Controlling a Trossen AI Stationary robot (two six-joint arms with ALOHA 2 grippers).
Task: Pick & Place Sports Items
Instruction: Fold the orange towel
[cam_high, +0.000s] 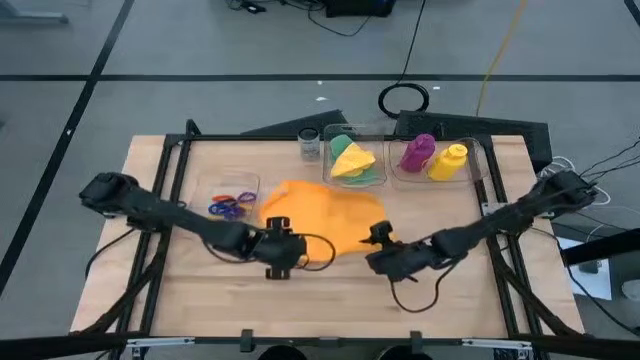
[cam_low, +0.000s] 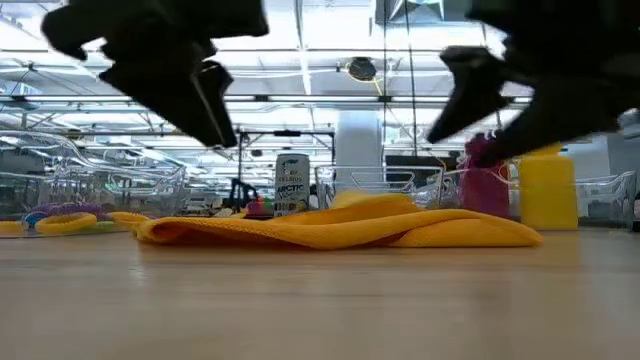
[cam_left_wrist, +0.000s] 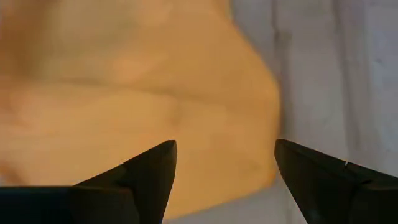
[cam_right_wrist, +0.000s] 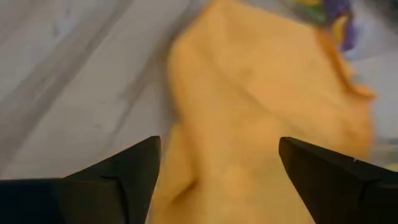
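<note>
While orange cloth (cam_high: 322, 212) lies mid-table (cam_high: 460, 300), both hands hang spread and empty: left hand (cam_high: 277, 224) at its left edge, right hand (cam_high: 379, 235) at its right.

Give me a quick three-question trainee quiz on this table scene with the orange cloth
1. True or false: the orange cloth lies flat on the table.
2. Which box holds the purple bottle and yellow bottle: A, the far right one; B, the left one?
3. Fill in: both the left gripper and right gripper have their jaws ____.

Key: 1 false. 2 A. 3 open.
</note>
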